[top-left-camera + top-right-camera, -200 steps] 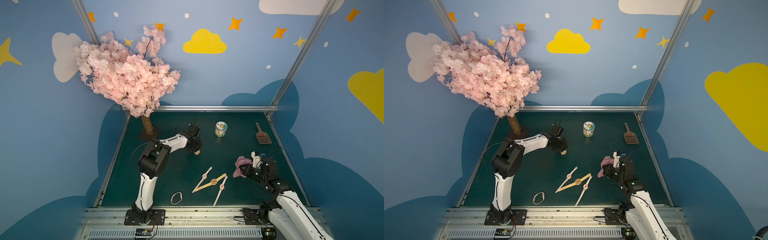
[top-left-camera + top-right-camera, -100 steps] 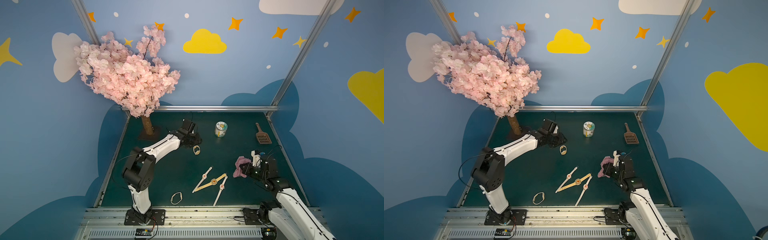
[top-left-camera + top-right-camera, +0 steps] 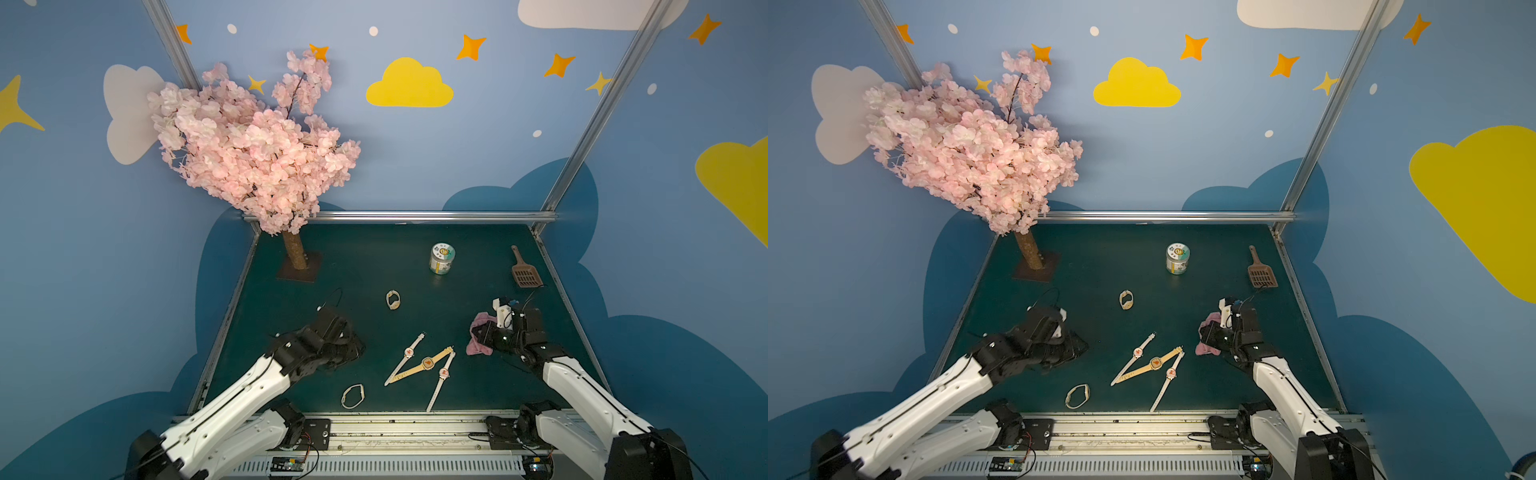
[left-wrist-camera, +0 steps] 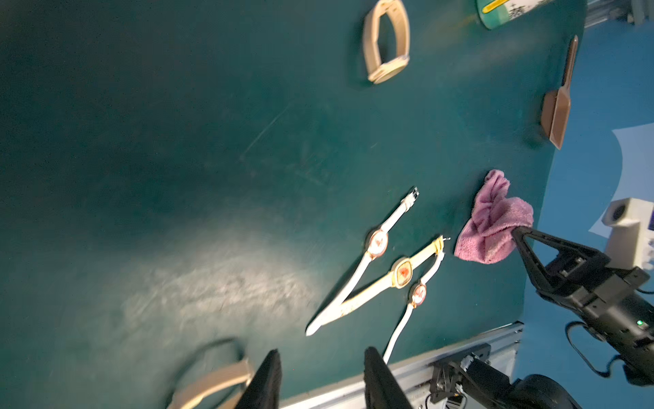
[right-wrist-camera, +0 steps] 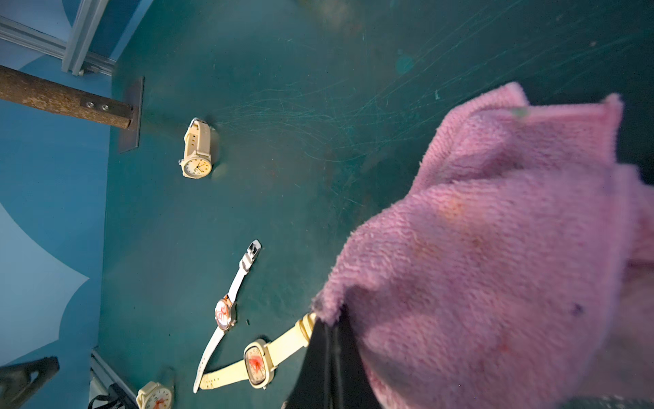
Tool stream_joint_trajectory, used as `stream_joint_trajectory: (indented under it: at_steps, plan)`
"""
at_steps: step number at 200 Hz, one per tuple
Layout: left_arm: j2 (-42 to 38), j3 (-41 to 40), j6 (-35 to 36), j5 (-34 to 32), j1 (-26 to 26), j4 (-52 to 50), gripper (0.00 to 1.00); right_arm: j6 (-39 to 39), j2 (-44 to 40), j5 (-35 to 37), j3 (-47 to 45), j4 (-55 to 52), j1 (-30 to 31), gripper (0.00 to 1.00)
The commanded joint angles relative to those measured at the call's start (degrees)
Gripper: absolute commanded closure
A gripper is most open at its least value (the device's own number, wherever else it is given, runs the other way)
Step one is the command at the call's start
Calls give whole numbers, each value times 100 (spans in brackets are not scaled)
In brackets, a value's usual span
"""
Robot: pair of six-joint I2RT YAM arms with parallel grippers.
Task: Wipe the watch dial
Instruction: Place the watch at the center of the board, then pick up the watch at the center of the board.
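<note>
Three watches lie flat with straps spread at mid-table: a white-strapped one (image 3: 409, 352), a yellow-strapped one (image 3: 427, 363) and another white one (image 3: 444, 372), all with reddish marks on their dials. A beige buckled watch (image 3: 393, 299) stands further back, and a second looped watch (image 3: 353, 395) lies near the front. My left gripper (image 4: 322, 373) is open and empty, low at the front left beside that front watch (image 4: 212, 384). My right gripper (image 5: 331, 340) is shut on a pink cloth (image 5: 495, 248), just right of the yellow strap's end (image 5: 300, 331).
A small labelled jar (image 3: 441, 259) and a brown scoop (image 3: 524, 270) stand at the back right. A pink blossom tree (image 3: 253, 153) rises from a base plate (image 3: 299, 270) at the back left. A metal rail (image 3: 395, 419) runs along the front edge.
My left gripper opened and let go of the beige buckled watch at the back, then the arm drew back to the front left. The right arm with the cloth barely moved.
</note>
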Motion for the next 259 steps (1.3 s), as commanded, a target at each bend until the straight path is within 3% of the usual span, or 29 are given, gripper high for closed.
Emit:
stream_joint_trajectory:
  at_steps: [1,27,76,131,259]
  plan:
    - [-815,-326,-1691,-271,-364,-938,60,-97,292,-384,237,358,27,100]
    - [-1298,-631,-2498,-199,-807,-1348,58,-169,503,-570,304,396,70,100]
    - [-783,-907,-3006,-95,-1289,-854,51,-196,252,-343,197,312,93,100]
    - [-342,-1436,-3513,-36,-1342,383,47,-165,108,-261,132,190,93,100]
    - [-398,-1999,-4003,-591,-1292,1009,46,-34,55,-242,98,46,119,100]
